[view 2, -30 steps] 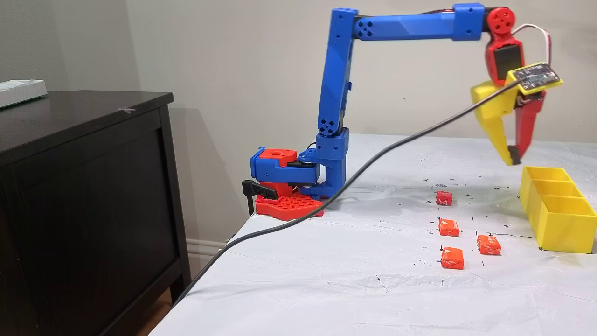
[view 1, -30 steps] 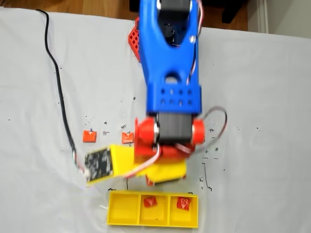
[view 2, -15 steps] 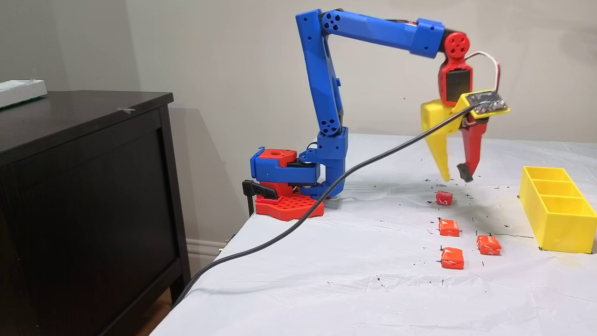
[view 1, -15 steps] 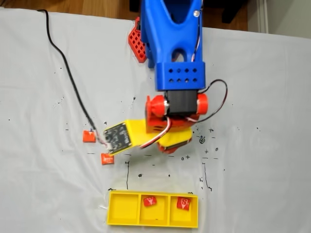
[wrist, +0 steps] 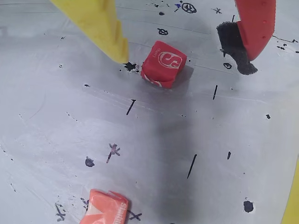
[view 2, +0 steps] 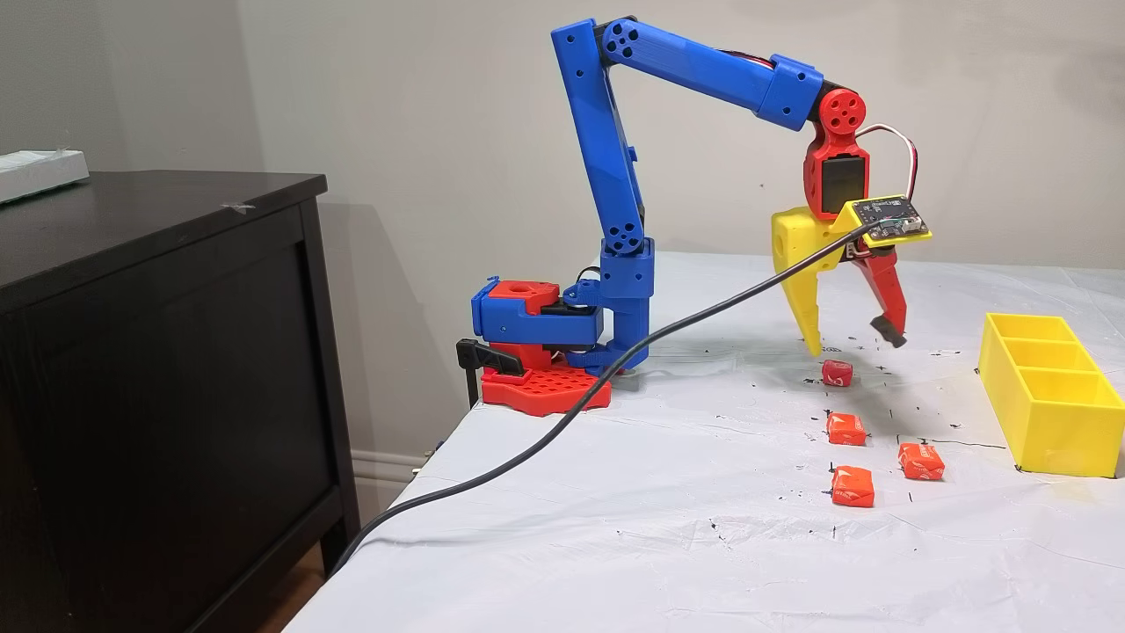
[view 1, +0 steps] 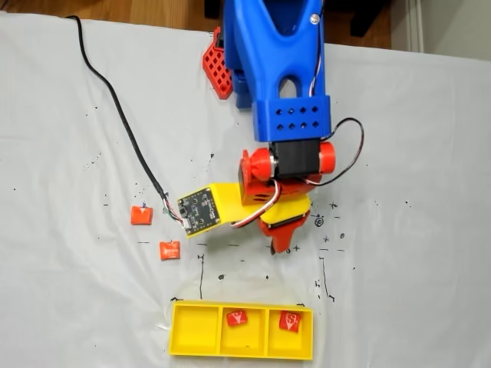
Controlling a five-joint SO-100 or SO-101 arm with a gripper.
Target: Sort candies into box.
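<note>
My gripper (view 2: 851, 341) hangs open just above the table, its jaws either side of a red candy (view 2: 838, 373). In the wrist view that candy (wrist: 163, 64) lies between the yellow finger (wrist: 100, 28) and the red finger (wrist: 254, 23), closer to the yellow one and touching neither. Three orange candies (view 2: 846, 428) (view 2: 921, 461) (view 2: 852, 486) lie on the cloth nearer the front. In a fixed view from above, the gripper (view 1: 280, 238) covers the red candy. The yellow box (view 1: 194, 328) holds two candies (view 1: 236, 318) (view 1: 288, 321), one in the middle compartment and one in the right.
A black cable (view 2: 615, 369) runs from the circuit board on the wrist (view 2: 888, 215) across the white cloth and off the table's edge. The arm's base (view 2: 536, 352) stands at the back. A dark cabinet (view 2: 158, 369) stands beside the table. Two loose candies (view 1: 140, 215) (view 1: 169, 250) lie left of the gripper.
The arm swung back from over the box toward the loose candies and came down. The gripper's fingers spread from nearly together to wide open around the red candy.
</note>
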